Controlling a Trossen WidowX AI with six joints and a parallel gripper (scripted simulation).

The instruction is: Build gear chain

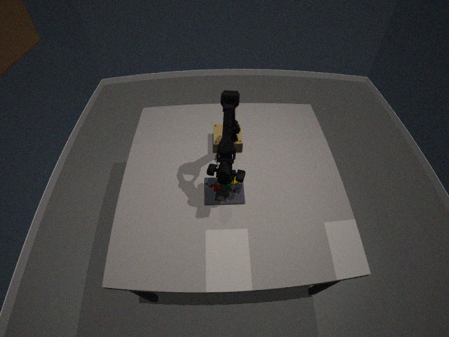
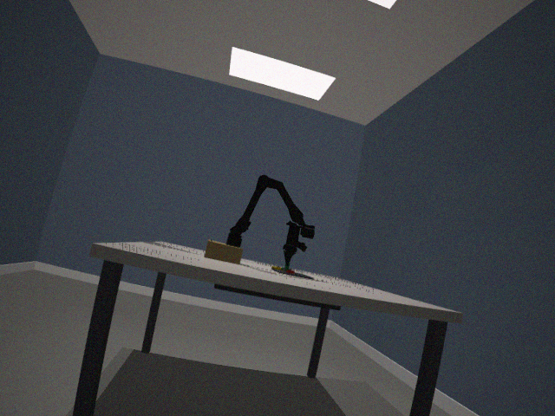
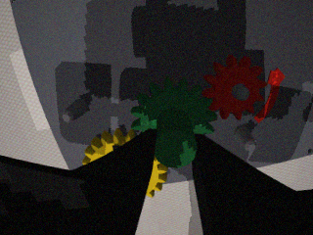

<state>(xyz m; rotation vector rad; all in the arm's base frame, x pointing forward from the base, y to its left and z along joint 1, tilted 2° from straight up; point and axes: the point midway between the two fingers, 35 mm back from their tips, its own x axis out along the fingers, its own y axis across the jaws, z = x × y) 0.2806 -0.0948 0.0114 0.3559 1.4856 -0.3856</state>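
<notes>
Green gear (image 1: 226, 186) (image 2: 286, 269) (image 3: 171, 105) in my grip, right over the grey board (image 1: 237, 199) (image 2: 304, 276) (image 3: 36, 29)!

My end effector (image 1: 225, 182) (image 2: 287, 263) (image 3: 174, 139) is closed down to a narrow gap, its fingers clamped on the gear's upright green handle (image 3: 176, 142). And look at the spread: the gear sits between the red gear (image 1: 216, 187) (image 2: 290, 271) (image 3: 235, 88) and the yellow gear (image 1: 234, 180) (image 2: 277, 269) (image 3: 109, 147), which my fingers partly hide in the wrist view; whether it lies flat, I cannot tell. Beside the red gear curves the red arrow (image 3: 270, 98), all on the bench (image 1: 174, 246) (image 2: 277, 282) (image 3: 22, 113).

black arm (image 2: 251, 204) above pale table (image 2: 179, 269)
</notes>
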